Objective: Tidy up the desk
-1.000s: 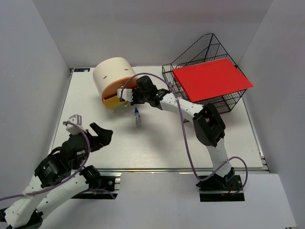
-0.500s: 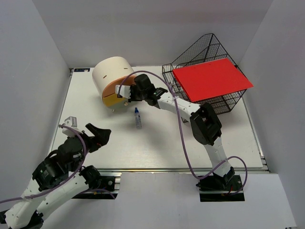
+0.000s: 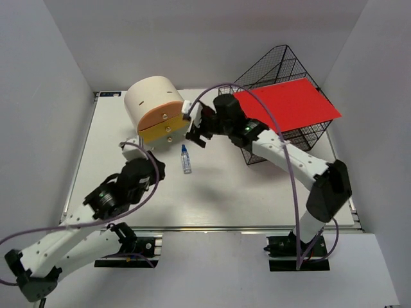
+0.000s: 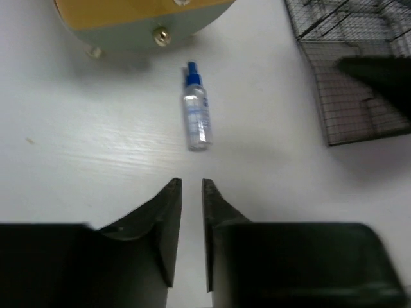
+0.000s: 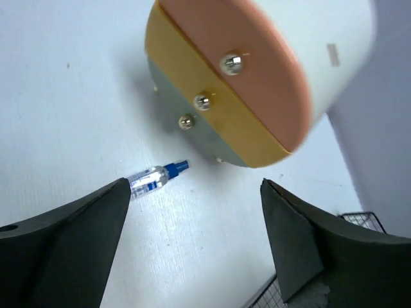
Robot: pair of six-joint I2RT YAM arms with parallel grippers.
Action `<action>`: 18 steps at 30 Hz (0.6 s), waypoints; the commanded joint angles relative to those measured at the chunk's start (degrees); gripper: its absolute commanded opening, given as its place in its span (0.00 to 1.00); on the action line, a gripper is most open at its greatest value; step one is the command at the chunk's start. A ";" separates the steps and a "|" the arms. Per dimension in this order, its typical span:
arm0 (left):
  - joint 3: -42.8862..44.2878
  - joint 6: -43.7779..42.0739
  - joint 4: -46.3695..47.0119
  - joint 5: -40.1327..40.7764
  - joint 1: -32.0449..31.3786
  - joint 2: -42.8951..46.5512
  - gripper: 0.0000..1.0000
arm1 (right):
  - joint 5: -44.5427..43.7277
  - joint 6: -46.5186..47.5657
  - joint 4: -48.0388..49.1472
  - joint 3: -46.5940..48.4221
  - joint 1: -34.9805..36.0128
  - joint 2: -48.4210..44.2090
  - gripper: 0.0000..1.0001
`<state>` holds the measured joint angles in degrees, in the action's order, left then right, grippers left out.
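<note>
My left claw (image 4: 191,186) hangs just near of the lying spray bottle (image 4: 195,114), jaws at a narrow gap, empty. I should widen them, then straddle the bottle's middle. The counter (image 3: 225,186) lies under everything. My right claw (image 5: 196,183) is spread wide and empty beside the drawer box (image 5: 257,83).

1. a cream round drawer box (image 3: 151,102) is seen at the far left, with its front turned toward the near right.
2. three drawers are stacked in its front: pink (image 5: 257,70) on top, yellow (image 5: 212,125) in the middle, grey-green (image 4: 128,40) at the bottom. each is fitted with a small metal knob.
3. a small clear spray bottle (image 3: 185,159) with a blue cap is laid flat near the box, apart from it, its cap pointed toward the drawers.
4. a black wire basket (image 3: 266,67) is placed at the far right.
5. a flat red sheet (image 3: 286,106) is laid across the basket's top.
</note>
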<state>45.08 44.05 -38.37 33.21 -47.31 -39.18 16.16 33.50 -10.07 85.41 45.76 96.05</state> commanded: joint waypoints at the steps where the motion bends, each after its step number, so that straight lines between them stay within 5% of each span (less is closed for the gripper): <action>1: 5.01 -8.87 4.62 4.84 0.46 -9.72 0.24 | 0.96 -13.96 0.33 -0.77 -3.99 -4.45 0.89; 2: 6.06 -10.38 4.53 5.54 0.46 -12.73 0.18 | 2.45 -15.20 -0.30 -0.77 -4.79 -5.51 0.87; 4: 9.84 -11.27 2.96 6.86 1.08 -21.76 0.16 | 6.15 -16.88 -0.22 -1.38 -5.85 -8.93 0.61; 6: 11.95 -10.22 2.16 6.26 2.22 -26.89 0.20 | 7.65 -19.16 1.18 -3.66 -7.00 -11.57 0.19; 7: 13.01 -9.69 2.51 5.73 2.22 -30.92 0.28 | 7.83 -19.87 2.06 -4.10 -7.61 -13.24 0.12; 8: 13.02 -9.43 4.95 4.94 2.83 -32.26 0.50 | 8.09 -21.26 1.89 -4.02 -7.87 -13.61 0.07; 10: 12.58 -8.98 9.42 3.53 3.71 -36.29 0.59 | 9.32 -23.55 2.59 -3.93 -8.66 -14.22 0.06; 18: 19.42 -17.94 14.20 12.12 5.03 -51.95 0.60 | 17.41 -28.84 5.50 -6.39 -12.01 -15.37 0.10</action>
<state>60.07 30.79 -27.46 39.57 -42.33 -88.12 28.99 7.81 -7.35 79.83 34.65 81.78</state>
